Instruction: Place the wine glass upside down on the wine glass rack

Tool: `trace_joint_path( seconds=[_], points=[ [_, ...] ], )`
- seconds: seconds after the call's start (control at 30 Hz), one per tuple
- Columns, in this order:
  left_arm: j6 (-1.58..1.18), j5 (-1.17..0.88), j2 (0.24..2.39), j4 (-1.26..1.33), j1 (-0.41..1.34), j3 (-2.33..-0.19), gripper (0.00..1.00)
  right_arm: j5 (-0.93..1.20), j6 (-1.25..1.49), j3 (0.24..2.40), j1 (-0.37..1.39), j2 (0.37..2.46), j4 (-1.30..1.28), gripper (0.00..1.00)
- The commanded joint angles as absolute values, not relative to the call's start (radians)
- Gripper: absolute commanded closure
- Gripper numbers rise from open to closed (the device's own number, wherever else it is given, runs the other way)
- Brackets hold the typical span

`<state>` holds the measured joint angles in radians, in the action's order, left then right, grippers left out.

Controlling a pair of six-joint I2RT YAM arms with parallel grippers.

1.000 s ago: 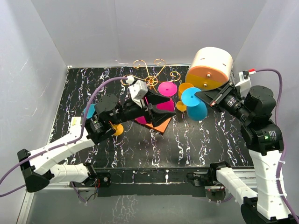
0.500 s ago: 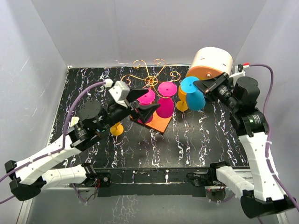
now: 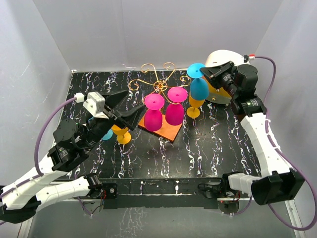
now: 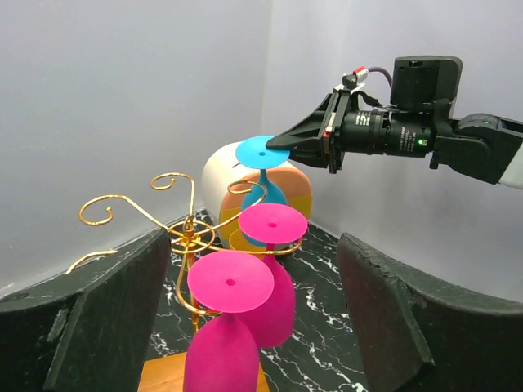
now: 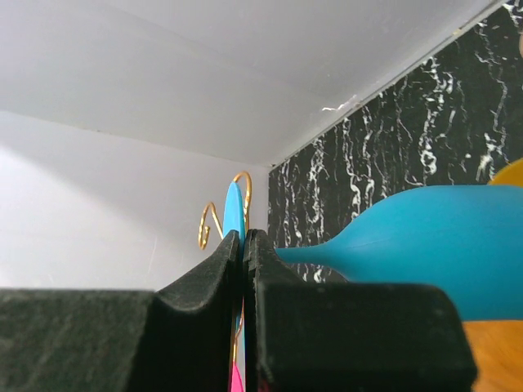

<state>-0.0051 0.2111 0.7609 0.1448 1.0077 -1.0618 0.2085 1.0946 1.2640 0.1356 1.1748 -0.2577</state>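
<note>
Along the bottom of the overhead view runs the near edge of a black bench (image 3: pixel 198 144) veined with white. At centre left, the left claw (image 3: pixel 136 103) hangs with its two black fingers spread wide, holding nothing. Just below it in the frame stand a small yellow goblet (image 3: pixel 122 135) and a part-hidden blue goblet (image 3: pixel 106 134). Right of them, mid-frame, lies the orange-brown wooden base (image 3: pixel 172 131) of the thin gold wire wine glass rack (image 3: pixel 157 73), whose curled arms spread from a central post. Over the base a bright pink plastic wine glass (image 3: pixel 153 115) is bowl down, foot up, with a second pink glass (image 3: pixel 174 110) just behind it, turned the same way. Upper right of centre, the turquoise plastic wine glass (image 3: pixel 199 88) is held upside down just right of the rack, above a yellow-orange goblet (image 3: pixel 193 112). Whether it touches the wire cannot be told. The right claw (image 3: pixel 203 74) is pinched closed on the rim of its flat foot. Behind, against the white back wall (image 3: pixel 148 29), sits a cream and orange drum (image 3: pixel 220 57).
</note>
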Motion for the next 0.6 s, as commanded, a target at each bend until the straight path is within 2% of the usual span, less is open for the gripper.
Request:
trace_joint_path(
  seconds=[0.0, 0.33, 0.57],
  points=[
    [0.024, 0.257, 0.748, 0.121, 1.009, -1.055, 0.18, 0.248, 1.167, 1.333, 0.137, 1.231, -0.048, 1.00],
    [0.029, 0.276, 0.738, 0.128, 1.008, -1.042, 0.17, 0.423, 1.221, 1.334, 0.167, 1.340, 0.063, 1.00],
    [0.027, 0.272, 0.746, 0.127, 1.008, -1.045, 0.16, 0.468, 1.205, 1.339, 0.198, 1.353, 0.061, 1.00]
  ],
)
